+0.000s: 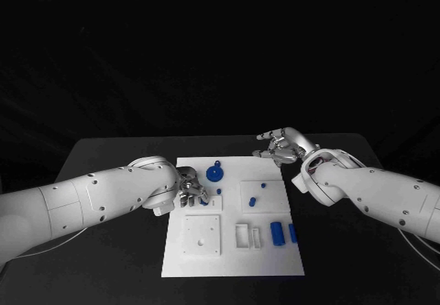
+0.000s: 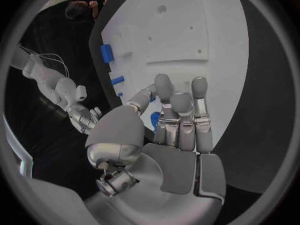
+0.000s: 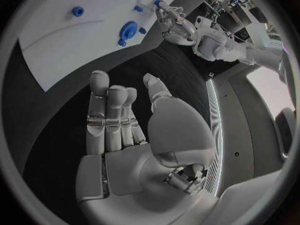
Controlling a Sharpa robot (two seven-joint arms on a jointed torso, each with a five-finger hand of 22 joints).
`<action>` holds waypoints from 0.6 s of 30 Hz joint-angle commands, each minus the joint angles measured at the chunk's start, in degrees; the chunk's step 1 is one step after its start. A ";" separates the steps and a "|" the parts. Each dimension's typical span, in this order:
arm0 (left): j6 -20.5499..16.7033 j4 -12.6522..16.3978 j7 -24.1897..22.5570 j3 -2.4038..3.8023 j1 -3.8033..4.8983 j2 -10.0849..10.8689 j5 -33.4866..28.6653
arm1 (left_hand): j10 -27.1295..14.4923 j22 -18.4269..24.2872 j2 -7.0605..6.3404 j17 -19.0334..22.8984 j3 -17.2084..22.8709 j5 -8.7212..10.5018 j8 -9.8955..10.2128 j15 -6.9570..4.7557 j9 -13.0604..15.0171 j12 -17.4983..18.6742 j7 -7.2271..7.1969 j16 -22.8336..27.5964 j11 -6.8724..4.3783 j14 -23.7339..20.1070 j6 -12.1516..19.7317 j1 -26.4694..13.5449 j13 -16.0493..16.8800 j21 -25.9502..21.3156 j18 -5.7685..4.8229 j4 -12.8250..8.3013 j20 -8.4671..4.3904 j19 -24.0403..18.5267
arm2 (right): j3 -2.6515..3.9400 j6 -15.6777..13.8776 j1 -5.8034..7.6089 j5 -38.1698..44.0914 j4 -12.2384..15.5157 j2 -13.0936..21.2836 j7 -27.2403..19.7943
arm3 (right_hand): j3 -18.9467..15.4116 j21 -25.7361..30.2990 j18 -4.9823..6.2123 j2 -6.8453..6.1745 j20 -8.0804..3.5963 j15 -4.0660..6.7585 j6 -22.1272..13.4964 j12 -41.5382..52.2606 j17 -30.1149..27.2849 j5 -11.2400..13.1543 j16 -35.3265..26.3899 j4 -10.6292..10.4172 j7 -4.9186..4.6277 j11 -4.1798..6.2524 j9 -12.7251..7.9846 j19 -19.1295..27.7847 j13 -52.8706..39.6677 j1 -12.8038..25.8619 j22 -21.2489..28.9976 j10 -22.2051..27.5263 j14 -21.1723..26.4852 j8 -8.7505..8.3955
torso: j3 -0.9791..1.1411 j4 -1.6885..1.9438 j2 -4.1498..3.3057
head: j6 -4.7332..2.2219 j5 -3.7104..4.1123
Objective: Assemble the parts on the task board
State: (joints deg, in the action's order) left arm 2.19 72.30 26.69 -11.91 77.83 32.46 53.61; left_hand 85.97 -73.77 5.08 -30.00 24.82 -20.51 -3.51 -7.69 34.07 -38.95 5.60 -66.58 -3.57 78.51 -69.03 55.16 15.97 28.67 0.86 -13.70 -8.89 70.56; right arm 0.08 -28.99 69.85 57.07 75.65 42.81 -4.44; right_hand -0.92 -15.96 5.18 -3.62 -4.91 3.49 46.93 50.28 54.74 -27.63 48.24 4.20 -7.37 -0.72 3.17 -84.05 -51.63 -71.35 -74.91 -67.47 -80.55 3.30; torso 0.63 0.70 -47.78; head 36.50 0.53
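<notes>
The white task board [image 1: 229, 254] lies mid-table. My left hand [image 1: 190, 190] hovers over its left edge, thumb and a finger pinching a small blue part [image 2: 154, 119], the other fingers [image 2: 181, 110] straight. The right wrist view shows that left hand [image 3: 170, 21] with blue at its fingertips. A blue round gear-like part [image 1: 215, 173] sits just beyond it. My right hand [image 1: 282, 146] hangs open above the black table off the board's far right corner, nothing in its palm [image 3: 125, 135].
Two blue pegs [image 1: 263, 185] [image 1: 252, 202] stand in a raised square plate. Two blue blocks [image 1: 277, 232] [image 1: 292, 233] lie at the board's near right beside white slotted holders [image 1: 242, 235]. A square plate [image 1: 201, 234] with holes sits near left.
</notes>
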 commanded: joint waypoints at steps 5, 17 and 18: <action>1.12 -0.02 0.91 -0.19 -0.24 0.24 0.72 | 0.82 -1.03 -0.16 -0.12 0.99 -1.71 -0.40 -0.27 16.95 -0.48 -9.08 -0.62 -2.42 -0.22 -12.88 -0.12 0.19 -0.89 -0.86 -0.53 -0.02 0.63 | 0.03 0.11 0.00 0.00 0.01 0.01 -0.53 | -0.13 0.22 0.63 0.54 0.32 0.07 0.42 0.21 0.05 -0.34 -0.09 0.35 0.04 0.17 0.01 -1.65 0.06 0.06 -1.57 0.24 0.12 -0.13 | -0.04 -0.02 0.01 | 0.19 -0.03; 0.92 0.03 1.08 -0.21 -0.31 0.61 0.88 | 0.81 -1.94 -0.17 -0.16 1.21 -1.92 -0.41 -0.28 17.21 -0.78 -9.11 -0.95 -2.43 -0.24 -12.97 -0.21 0.33 -1.49 -0.86 -0.48 -0.02 0.93 | 0.03 0.26 0.00 0.00 -0.12 -0.06 -0.45 | -0.13 0.22 0.63 0.54 0.32 0.07 0.42 0.21 0.05 -0.34 -0.09 0.35 0.04 0.17 0.01 -1.65 0.06 0.06 -1.57 0.24 0.12 -0.13 | -0.02 0.04 0.03 | 0.25 -0.05; 0.95 0.04 1.08 -0.21 -0.32 0.60 0.88 | 0.81 -1.94 -0.17 -0.16 1.21 -1.92 -0.41 -0.28 17.21 -0.78 -9.11 -0.95 -2.43 -0.24 -12.97 -0.21 0.33 -1.49 -0.86 -0.48 -0.02 0.93 | 0.03 0.28 0.00 0.00 -0.13 -0.06 -0.44 | -0.13 0.22 0.63 0.54 0.32 0.07 0.42 0.21 0.05 -0.34 -0.09 0.35 0.04 0.17 0.01 -1.65 0.06 0.06 -1.57 0.24 0.12 -0.13 | -0.03 0.01 0.02 | 0.24 -0.07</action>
State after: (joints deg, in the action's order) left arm 2.26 72.38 26.97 -11.98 77.69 32.96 53.89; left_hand 85.97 -74.94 4.43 -30.07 25.26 -22.25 -3.70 -7.68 36.91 -39.40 5.60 -67.23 -3.57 78.49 -69.04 54.53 16.21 27.38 0.86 -13.74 -8.81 71.06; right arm 0.09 -28.98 69.85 57.03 75.51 42.77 -4.44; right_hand -0.92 -15.96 5.18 -3.62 -4.91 3.49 46.93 50.28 54.73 -27.63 48.24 4.20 -7.36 -0.71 3.17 -84.05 -51.64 -71.35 -74.91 -67.47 -80.55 3.30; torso 0.59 0.72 -47.76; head 36.79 0.48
